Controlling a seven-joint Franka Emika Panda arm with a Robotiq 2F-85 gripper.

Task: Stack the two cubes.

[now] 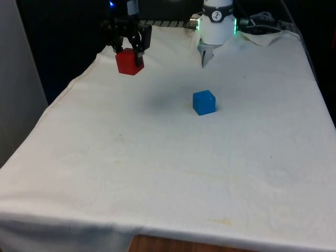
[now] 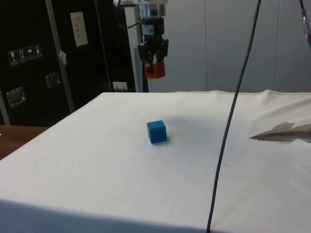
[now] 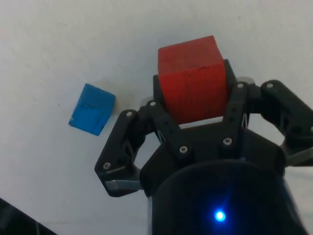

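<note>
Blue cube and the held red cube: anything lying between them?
Nothing. In the side view, open air and bare white cloth separate the red cube, held aloft in the gripper, from the blue cube.

My gripper [image 3: 193, 110] is matt black, its linked fingers [image 3: 164, 127] pinned with small silver screws, under a rounded black housing, and my white arm base [image 1: 217, 23] carries a black band.
</note>
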